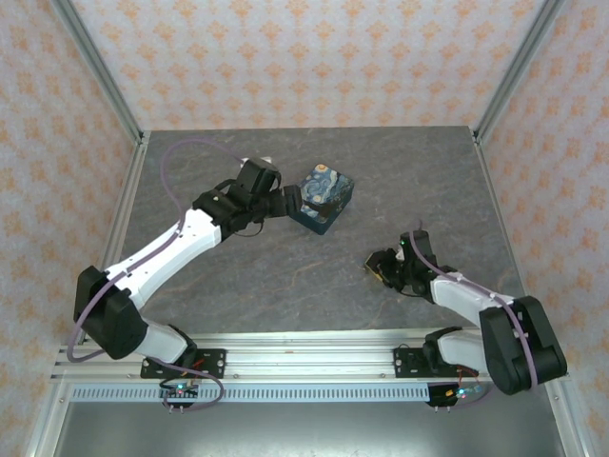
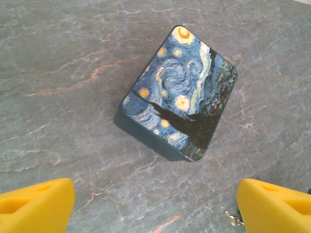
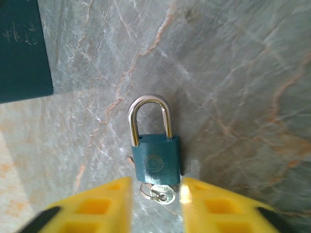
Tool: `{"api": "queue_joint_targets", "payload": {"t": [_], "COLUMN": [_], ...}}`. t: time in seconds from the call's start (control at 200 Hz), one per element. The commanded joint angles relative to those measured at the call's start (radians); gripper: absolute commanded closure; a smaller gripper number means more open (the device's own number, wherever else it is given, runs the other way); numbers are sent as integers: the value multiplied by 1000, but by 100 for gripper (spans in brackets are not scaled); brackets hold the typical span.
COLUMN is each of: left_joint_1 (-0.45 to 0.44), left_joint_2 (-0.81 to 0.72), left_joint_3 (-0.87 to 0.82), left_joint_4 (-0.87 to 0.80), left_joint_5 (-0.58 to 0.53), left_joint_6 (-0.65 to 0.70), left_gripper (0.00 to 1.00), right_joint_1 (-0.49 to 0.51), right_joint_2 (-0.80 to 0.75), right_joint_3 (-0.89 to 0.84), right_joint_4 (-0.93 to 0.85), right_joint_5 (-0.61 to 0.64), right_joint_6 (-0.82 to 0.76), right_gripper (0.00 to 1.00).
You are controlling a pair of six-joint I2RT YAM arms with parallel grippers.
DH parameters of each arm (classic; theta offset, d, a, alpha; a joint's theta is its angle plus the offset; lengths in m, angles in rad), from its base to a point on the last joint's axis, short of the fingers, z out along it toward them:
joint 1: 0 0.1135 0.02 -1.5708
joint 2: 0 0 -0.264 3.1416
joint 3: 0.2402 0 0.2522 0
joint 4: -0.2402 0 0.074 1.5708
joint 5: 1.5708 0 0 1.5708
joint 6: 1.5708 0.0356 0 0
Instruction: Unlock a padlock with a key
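Presently the right gripper (image 3: 155,189) sits low, yellow fingers (image 3: 97,208) bracketing the base of the padlock (image 3: 155,162), likely to steady it for keying. Whether they pinch it, cannot tell. The key (image 3: 163,194) (on a small ring) lies at the lock's underside, between the fingertips. Left gripper (image 2: 155,196) hangs spread wide near the painted box (image 2: 180,92).

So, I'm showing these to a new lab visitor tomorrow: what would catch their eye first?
Probably the Starry Night box, bright blue and yellow on the grey table mid-scene, with the left gripper open beside it. Next, in the right wrist view, the teal padlock lying on the table, its lower end between the yellow fingers of the right gripper, a small ringed key at its base.
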Motion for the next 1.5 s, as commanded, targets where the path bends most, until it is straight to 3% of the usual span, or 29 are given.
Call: {"api": "queue_joint_targets", "payload": {"t": [0.0, 0.125, 0.16, 0.205, 0.225, 0.29, 0.445, 0.565, 0.786, 0.966, 1.151, 1.301, 1.496], "left_joint_1": [1, 2, 2, 4, 3, 6, 13, 18, 40, 201, 320, 384, 412], "left_joint_2": [-55, -83, -90, -97, -101, -109, -121, -150, -310, -356, -335, -233, -80], "left_joint_3": [-31, -46, -48, -51, -54, -57, -53, -69, -295, -419, -612, -720, -777], "left_joint_4": [-45, -62, -66, -70, -75, -83, -113, -103, 242, 373, 645, 829, 1052], "left_joint_5": [-70, -97, -106, -117, -122, -143, -237, -376, -651, -609, -595, -566, -502], "left_joint_6": [13, 18, 19, 21, 22, 23, 34, 85, 330, 463, 563, 546, 552], "left_gripper": [12, 11, 11, 10, 10, 9, 6, 1, 0, 0, 0, 0, 0], "right_joint_1": [-19, -36, -38, -40, -42, -45, -48, -48, -47, -49, -50, -58, -87], "right_joint_2": [-59, -109, -130, -152, -163, -193, -233, -232, -233, -220, -171, -63, 30], "right_joint_3": [18, 62, 79, 105, 117, 155, 247, 345, 409, 305, 189, 164, 179], "right_joint_4": [-133, -220, -257, -298, -315, -364, -416, -455, -373, -122, 89, 176, 257], "right_joint_5": [61, 77, 88, 102, 109, 132, 193, 319, 687, 974, 1106, 1171, 1125], "right_joint_6": [-22, -44, -52, -63, -69, -79, -116, -165, -226, -276, -403, -524, -655], "right_gripper": [55, 35, 23, 17, 7, 4, 0, 1, 1, 1, 1, 1, 1]}}
